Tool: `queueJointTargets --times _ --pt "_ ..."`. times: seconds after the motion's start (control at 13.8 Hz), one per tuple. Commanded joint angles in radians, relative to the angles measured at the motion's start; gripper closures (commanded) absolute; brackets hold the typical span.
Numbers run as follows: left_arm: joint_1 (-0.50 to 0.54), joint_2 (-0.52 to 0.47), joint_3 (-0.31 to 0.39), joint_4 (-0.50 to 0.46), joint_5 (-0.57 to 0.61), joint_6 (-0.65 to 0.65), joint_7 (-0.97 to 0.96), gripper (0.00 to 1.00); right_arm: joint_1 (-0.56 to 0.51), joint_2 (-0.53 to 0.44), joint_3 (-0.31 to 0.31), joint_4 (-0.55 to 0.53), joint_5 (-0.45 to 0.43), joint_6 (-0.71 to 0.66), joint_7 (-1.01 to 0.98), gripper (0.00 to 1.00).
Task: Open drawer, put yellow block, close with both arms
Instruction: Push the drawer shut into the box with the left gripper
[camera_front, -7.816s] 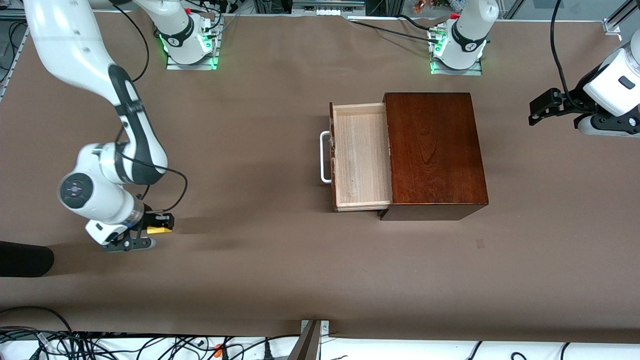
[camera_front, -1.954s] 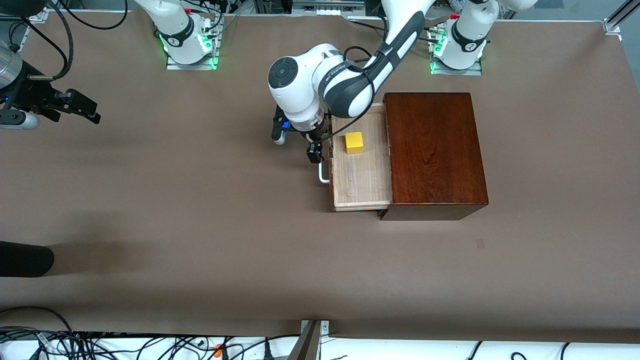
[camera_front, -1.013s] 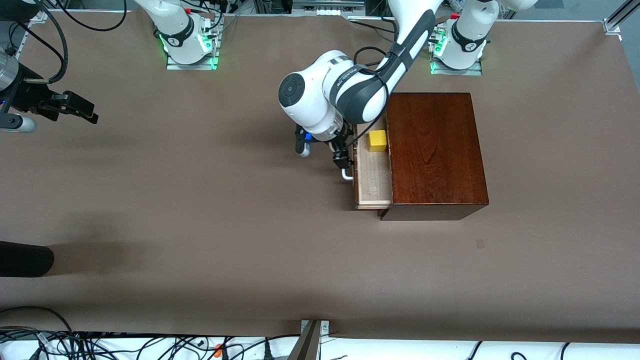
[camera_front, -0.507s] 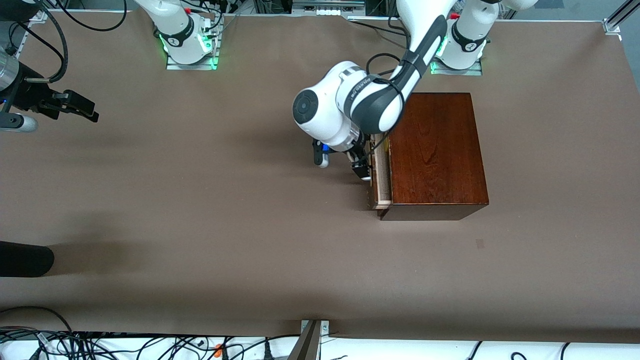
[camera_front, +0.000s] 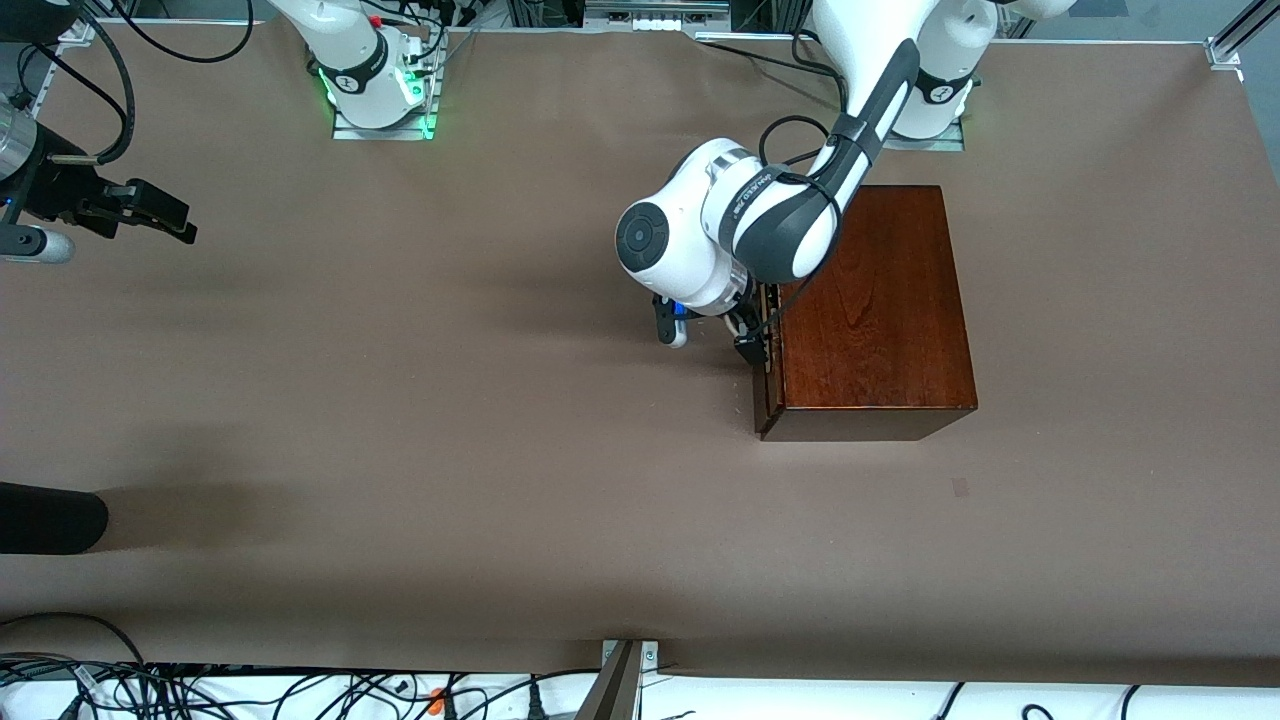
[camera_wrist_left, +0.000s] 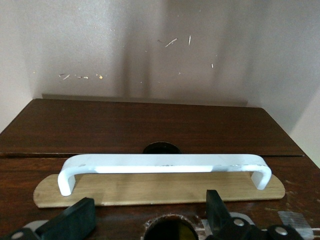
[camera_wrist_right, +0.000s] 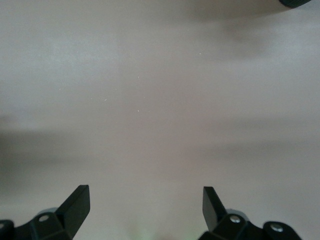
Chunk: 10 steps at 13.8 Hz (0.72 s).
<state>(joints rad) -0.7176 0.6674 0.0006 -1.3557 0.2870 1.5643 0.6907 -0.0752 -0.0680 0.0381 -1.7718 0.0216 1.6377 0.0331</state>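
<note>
The dark brown wooden box stands toward the left arm's end of the table. Its drawer is pushed in, so only the dark front shows. The yellow block is hidden inside. My left gripper is at the drawer front, open. In the left wrist view its fingers stand wide apart against the dark front, just below the white loop handle, gripping nothing. My right gripper hangs open over bare table at the right arm's end and waits; the right wrist view shows only tabletop between its fingertips.
Brown cloth covers the table. A dark rounded object juts in at the right arm's end, nearer the camera. Cables and a metal bracket line the near edge. The right arm's base glows green at the back.
My left gripper has pushed the drawer toward the box until it is shut. The yellow block has gone out of sight inside. The right arm has moved up and aside, and its gripper has opened.
</note>
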Motion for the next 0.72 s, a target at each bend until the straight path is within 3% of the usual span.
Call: queueJointTargets --times 0.0,0.43,0.65 --pt "-0.005 -0.034 0.001 -0.04 0.041 0.005 -0.014 0.0 0.012 0.007 -0.006 0.026 0.001 -0.022 -0.007 0.0" --pt "-0.011 -0.032 -0.001 -0.043 0.063 -0.007 -0.046 0.0 0.011 0.007 -0.006 0.025 0.003 -0.022 -0.009 0.0" --pt "-0.043 -0.041 -0.005 -0.046 0.126 -0.091 -0.097 0.0 0.011 0.007 -0.006 0.025 0.003 -0.035 -0.005 0.0"
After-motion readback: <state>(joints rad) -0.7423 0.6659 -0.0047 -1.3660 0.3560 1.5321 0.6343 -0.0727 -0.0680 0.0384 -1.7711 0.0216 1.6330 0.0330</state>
